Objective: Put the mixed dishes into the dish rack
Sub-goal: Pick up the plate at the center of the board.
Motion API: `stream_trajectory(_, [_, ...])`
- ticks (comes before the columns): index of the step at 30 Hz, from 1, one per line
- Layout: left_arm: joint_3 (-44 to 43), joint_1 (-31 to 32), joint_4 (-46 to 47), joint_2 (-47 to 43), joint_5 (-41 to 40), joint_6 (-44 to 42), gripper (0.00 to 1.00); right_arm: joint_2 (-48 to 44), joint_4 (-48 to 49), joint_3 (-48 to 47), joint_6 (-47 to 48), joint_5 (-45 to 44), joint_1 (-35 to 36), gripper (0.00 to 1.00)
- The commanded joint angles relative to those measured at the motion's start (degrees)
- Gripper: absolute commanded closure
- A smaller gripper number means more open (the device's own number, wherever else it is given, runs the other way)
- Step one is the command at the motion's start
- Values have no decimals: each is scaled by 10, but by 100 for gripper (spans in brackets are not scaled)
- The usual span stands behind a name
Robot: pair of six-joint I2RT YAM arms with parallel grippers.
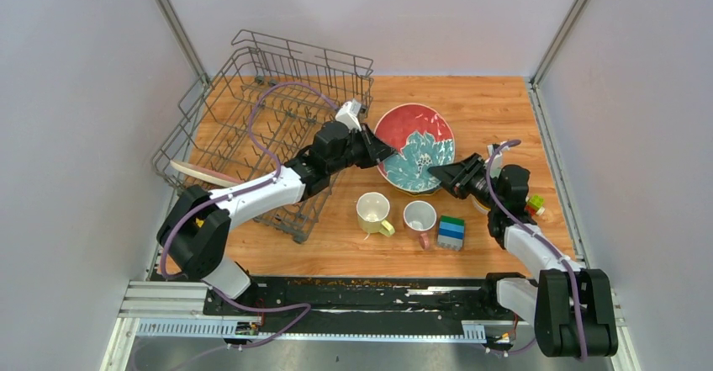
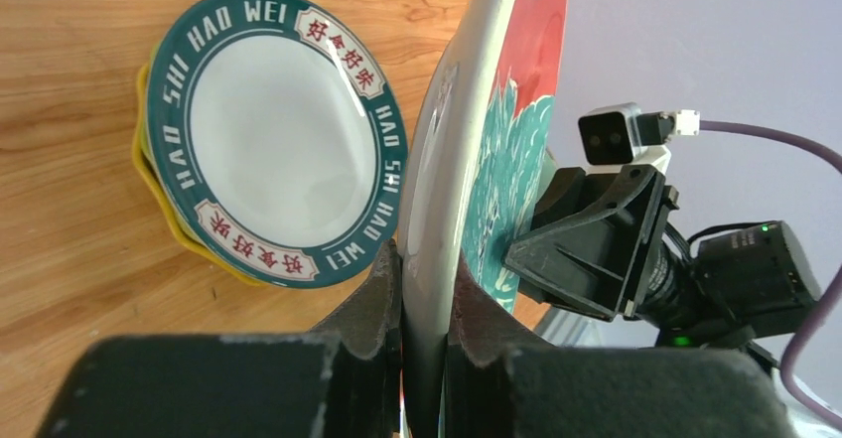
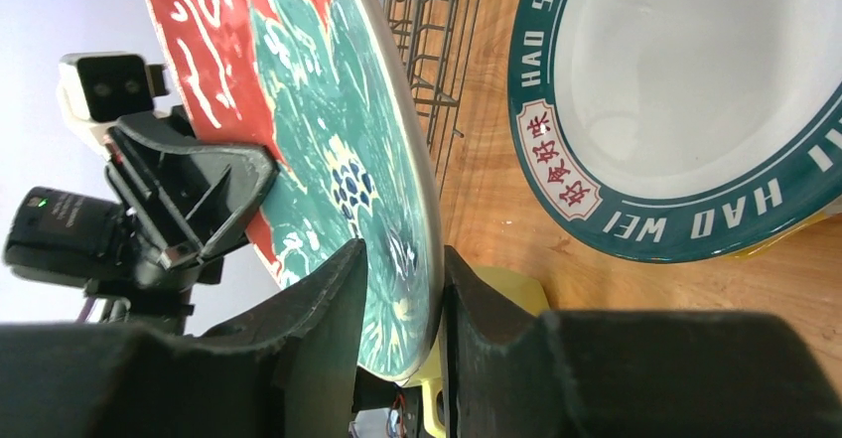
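Two arms reach inward over the wooden table (image 1: 492,102) and meet at one round red-and-teal ceramic plate (image 1: 416,148), which is held up roughly flat between them. The left gripper (image 1: 382,150) is clamped on its rim, with fingers (image 2: 382,289) pressed to both faces. The right gripper (image 1: 437,172) straddles the opposite rim; whether it grips or merely flanks the plate is unclear. Beyond both grippers, a teal-rimmed white plate (image 2: 273,140) lies on a scalloped yellow plate (image 2: 149,195). Behind the left gripper, the grey wire dish rack (image 1: 303,58) holds one pale pink-edged plate (image 1: 198,172).
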State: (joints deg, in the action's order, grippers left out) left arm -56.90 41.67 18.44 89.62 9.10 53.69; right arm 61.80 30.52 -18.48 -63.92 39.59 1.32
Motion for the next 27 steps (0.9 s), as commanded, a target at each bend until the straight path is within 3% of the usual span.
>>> stream_trajectory(1, [-56,17,-65,-52,-128,-71,100,-2,43,-48,17,20,3,67])
stream_trajectory(8, [-124,41,-193,-67,-241,-88,100,4,43,-58,15,29,2,65])
stream_trajectory(15, [-152,53,-242,-78,-312,-96,100,-5,27,-62,24,32,2,41])
stream_trajectory(22, [-209,73,-321,-78,-380,-95,100,-12,13,-59,23,14,1,40])
stream_trajectory(27, [-217,93,-324,-88,-423,-102,100,-14,10,-57,23,10,2,40])
